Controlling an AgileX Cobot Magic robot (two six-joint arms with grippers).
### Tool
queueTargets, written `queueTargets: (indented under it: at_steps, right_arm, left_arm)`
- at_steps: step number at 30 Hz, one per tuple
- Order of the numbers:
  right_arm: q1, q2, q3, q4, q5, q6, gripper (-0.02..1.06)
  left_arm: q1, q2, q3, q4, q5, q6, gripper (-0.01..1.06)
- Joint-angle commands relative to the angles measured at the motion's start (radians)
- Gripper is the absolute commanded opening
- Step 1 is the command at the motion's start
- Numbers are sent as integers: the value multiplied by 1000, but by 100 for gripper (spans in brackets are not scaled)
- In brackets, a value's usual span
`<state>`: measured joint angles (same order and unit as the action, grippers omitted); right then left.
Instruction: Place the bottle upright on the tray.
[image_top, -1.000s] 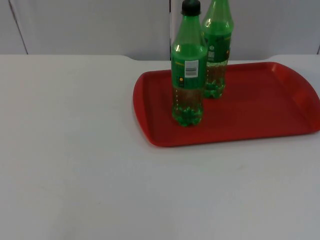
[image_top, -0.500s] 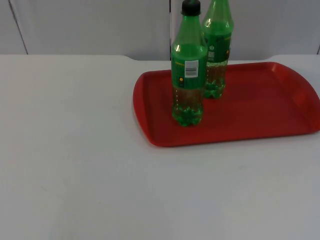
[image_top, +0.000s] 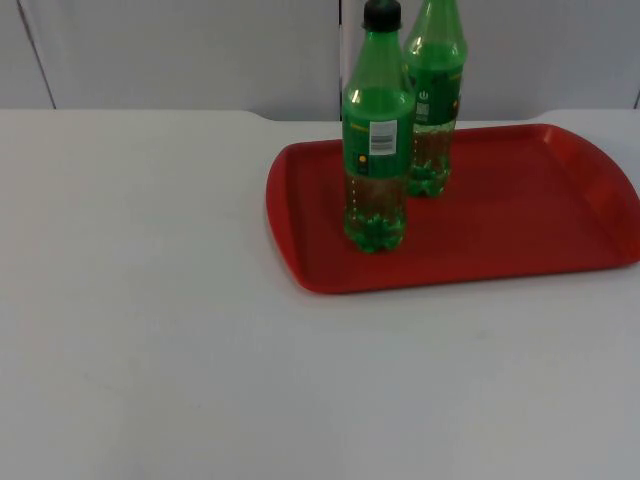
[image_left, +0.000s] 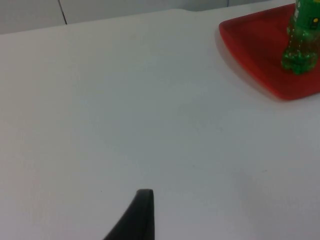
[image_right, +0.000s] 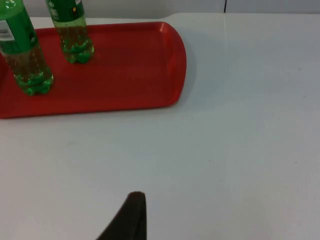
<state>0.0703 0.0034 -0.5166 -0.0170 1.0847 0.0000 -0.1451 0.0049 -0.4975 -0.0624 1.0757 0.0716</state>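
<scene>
Two green bottles stand upright on the red tray (image_top: 500, 210) at the back right of the table. The nearer bottle (image_top: 376, 150) has a black cap and a green label; the second bottle (image_top: 434, 100) stands just behind it. My left gripper (image_left: 142, 215) hangs over bare table well to the left of the tray (image_left: 255, 55), where the nearer bottle's base (image_left: 301, 45) shows. My right gripper (image_right: 131, 217) hangs over bare table off the tray's (image_right: 130, 75) other end, apart from both bottles (image_right: 22, 55) (image_right: 72, 30). Neither gripper touches anything.
The white table (image_top: 150, 300) stretches open to the left and front of the tray. A grey partition wall (image_top: 180, 50) closes the far edge. The tray's right part carries nothing.
</scene>
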Motion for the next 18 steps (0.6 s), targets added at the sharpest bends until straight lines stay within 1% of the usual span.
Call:
queueTargets:
  at_steps: [1,7,17,18]
  right_arm:
    - [-3,-3,2,4,-6,0,105]
    - [-3,-3,2,4,-6,0,105]
    - [-3,-3,2,4,-6,0,105]
    - [-3,-3,2,4,-6,0,105]
  left_arm:
    - [-5,-5,3,-5,-1,1,105]
    - [0,-5,3,-5,-1,1,105]
    - [109,-5,3,-1,-1,1,105]
    - [109,-5,3,-1,-1,1,105]
